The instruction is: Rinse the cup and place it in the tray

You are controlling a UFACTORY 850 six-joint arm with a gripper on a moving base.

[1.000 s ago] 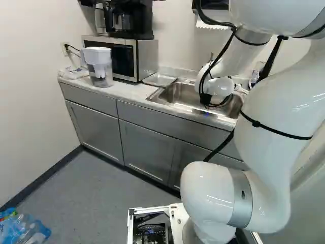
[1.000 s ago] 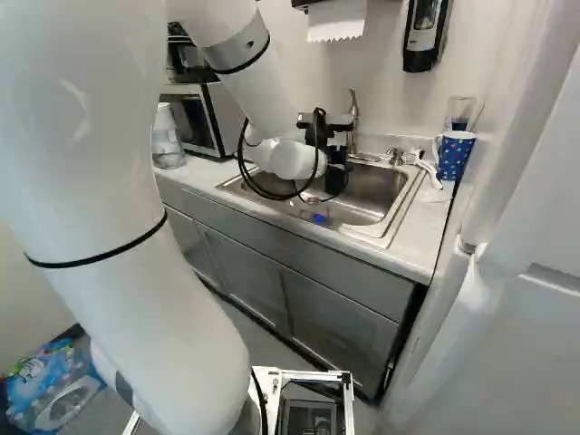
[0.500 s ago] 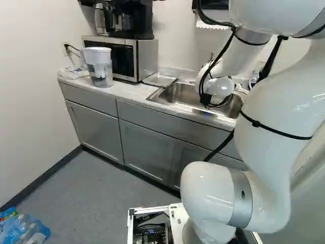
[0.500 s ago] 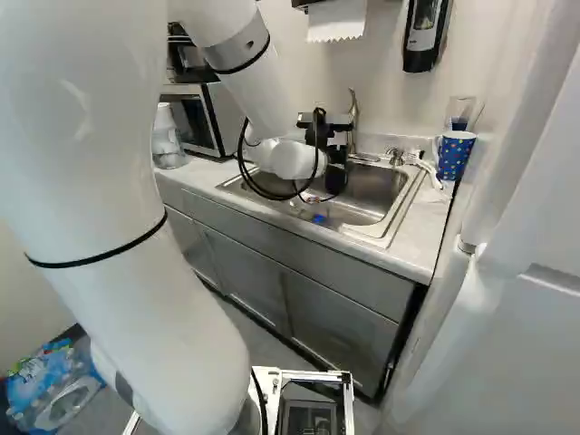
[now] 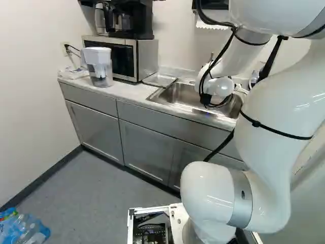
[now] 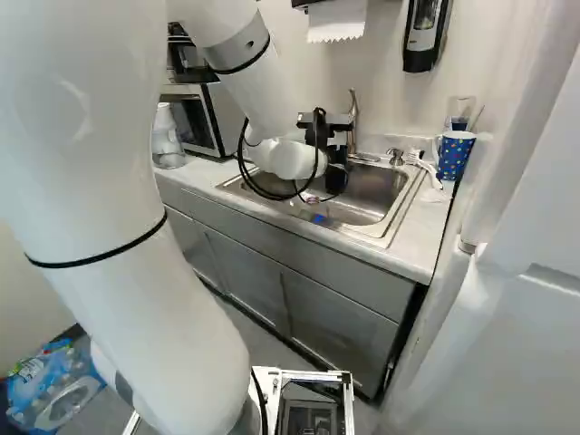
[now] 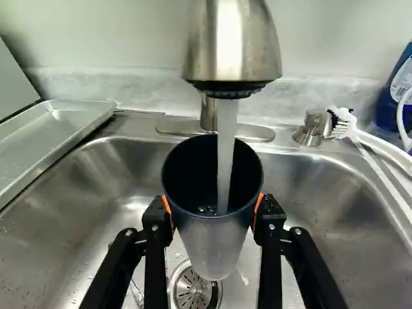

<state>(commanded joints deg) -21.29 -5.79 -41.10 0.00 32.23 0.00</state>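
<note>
In the right base view my gripper point(image 6: 335, 174) is over the sink point(image 6: 385, 210), partly hidden by the wrist and looped cables. The wrist view shows the gripper point(image 7: 214, 209) shut on the cup point(image 7: 215, 248), with an orange pad against each side. This cup is dark inside and around the rim, frosted lower down, and held above the sink basin near the drain. Water streams from the faucet head point(image 7: 230, 45) into its mouth. A shallow metal tray point(image 7: 61, 122) lies on the counter beside the sink, also visible as the tray point(image 5: 160, 80) in the left base view.
A brush point(image 7: 344, 122) lies by the faucet handle point(image 7: 312, 127), near a blue bottle point(image 7: 393, 106). Past the tray stand a microwave point(image 5: 144, 58) and a water pitcher point(image 5: 100, 68). A blue patterned cup point(image 6: 455, 156) stands at the counter's far end, near a white door point(image 6: 507, 326).
</note>
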